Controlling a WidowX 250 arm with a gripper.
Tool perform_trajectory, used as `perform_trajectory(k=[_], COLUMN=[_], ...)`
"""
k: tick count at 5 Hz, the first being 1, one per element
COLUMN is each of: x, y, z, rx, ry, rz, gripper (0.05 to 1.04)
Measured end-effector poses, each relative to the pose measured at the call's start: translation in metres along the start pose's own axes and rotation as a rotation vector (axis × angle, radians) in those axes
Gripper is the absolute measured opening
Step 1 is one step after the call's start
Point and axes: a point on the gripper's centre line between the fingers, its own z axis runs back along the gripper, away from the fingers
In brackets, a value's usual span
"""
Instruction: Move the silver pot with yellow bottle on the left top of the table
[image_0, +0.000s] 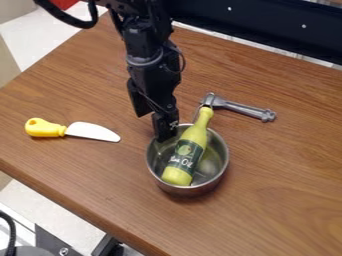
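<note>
The silver pot (223, 162) stands upright on the wooden table, right of the view's centre. Inside it leans the yellow bottle (196, 134), its neck over the pot's back rim and its base low at the front left. The black gripper (162, 132) hangs down at the pot's upper left rim, left of the bottle, with its tip overlapping the rim. Whether it grips the rim cannot be made out.
A toy knife (93, 131) with a yellow handle lies left of the pot. Behind the pot, to the right, is a grey metal tool (245, 108). The wooden table's (287, 200) front left edge runs diagonally below the knife; a dark rail (267, 22) borders the back.
</note>
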Motion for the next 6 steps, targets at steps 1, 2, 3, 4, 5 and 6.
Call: perform_trajectory(k=[1, 2, 3, 4, 5, 6], x=[0.001, -0.001, -0.004, -0.004, -0.008, -0.006], y=[-0.001, -0.005, -0.008, -0.011, -0.01, -0.007], z=[-0.004, -0.01, -0.017, -0.018, -0.019, -0.02], rx=[0.024, 0.03, 0.027, 0.009, -0.002, 0.01], ry=[-0.007, -0.003, 0.006, 0.0, 0.034, 0.013], rz=[0.001, -0.006, 0.002, 0.021, 0.049, 0.071], gripper=[0.999, 0.999, 0.975, 0.855, 0.561, 0.285])
